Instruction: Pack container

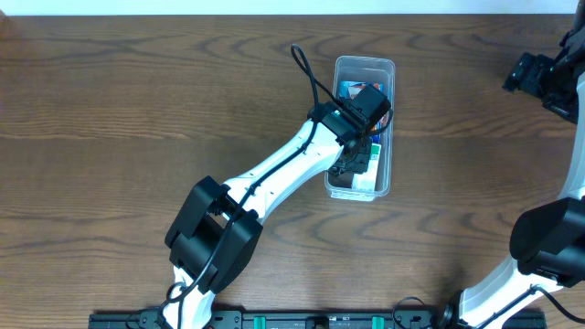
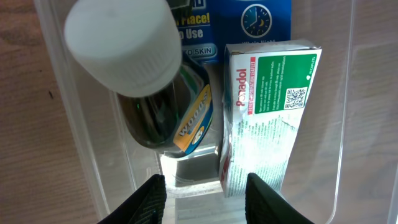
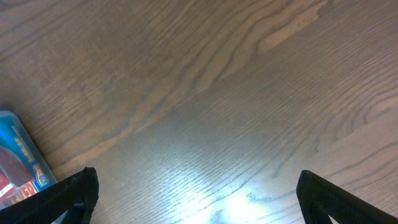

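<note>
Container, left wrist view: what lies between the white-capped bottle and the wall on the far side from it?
A green-and-white Panadol box lies flat between the bottle and that wall of the container. This shows in the left wrist view.

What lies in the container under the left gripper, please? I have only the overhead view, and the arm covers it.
Observer: A dark, white-capped bottle lies beside a green-and-white Panadol box.
Operator: Is the left gripper holding either?
Observer: No, the left gripper is open over the container, nothing between its fingers.
Operator: And the right gripper?
Observer: The right gripper is open above the wooden table, a blue packet at its view's edge.
</note>
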Available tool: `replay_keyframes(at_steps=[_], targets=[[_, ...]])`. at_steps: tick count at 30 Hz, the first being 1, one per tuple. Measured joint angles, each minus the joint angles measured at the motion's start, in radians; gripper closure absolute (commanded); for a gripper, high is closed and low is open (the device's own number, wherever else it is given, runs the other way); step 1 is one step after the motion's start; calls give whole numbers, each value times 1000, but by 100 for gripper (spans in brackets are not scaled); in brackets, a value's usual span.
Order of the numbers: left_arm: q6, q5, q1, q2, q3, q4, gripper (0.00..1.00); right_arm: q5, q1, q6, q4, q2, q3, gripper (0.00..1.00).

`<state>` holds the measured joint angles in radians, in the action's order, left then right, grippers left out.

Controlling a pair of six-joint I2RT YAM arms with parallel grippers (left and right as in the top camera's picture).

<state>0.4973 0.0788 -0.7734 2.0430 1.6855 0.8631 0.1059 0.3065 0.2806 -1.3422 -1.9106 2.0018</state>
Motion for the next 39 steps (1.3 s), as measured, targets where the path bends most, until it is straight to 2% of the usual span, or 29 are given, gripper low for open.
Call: replay_keyframes(at_steps=[13, 19, 24, 26, 29, 35, 39], targets=[[0, 0, 0, -4, 0, -1, 58, 0, 0, 0, 0, 0, 0, 1], [-23, -7, 0, -81, 0, 3, 57, 0, 0, 0, 0, 0, 0, 1], [-50, -109, 1, -248, 1, 76, 23, 0, 0, 0, 0, 0, 0, 1], [-55, -165, 3, -316, 5, 126, 15, 0, 0, 0, 0, 0, 0, 1], [-54, -241, 9, -410, 11, 219, 11, 0, 0, 0, 0, 0, 0, 1], [-37, -312, 16, -555, 9, 398, 10, 0, 0, 0, 0, 0, 0, 1], [-22, -334, -11, -681, -64, 372, 11, 0, 0, 0, 0, 0, 0, 1]])
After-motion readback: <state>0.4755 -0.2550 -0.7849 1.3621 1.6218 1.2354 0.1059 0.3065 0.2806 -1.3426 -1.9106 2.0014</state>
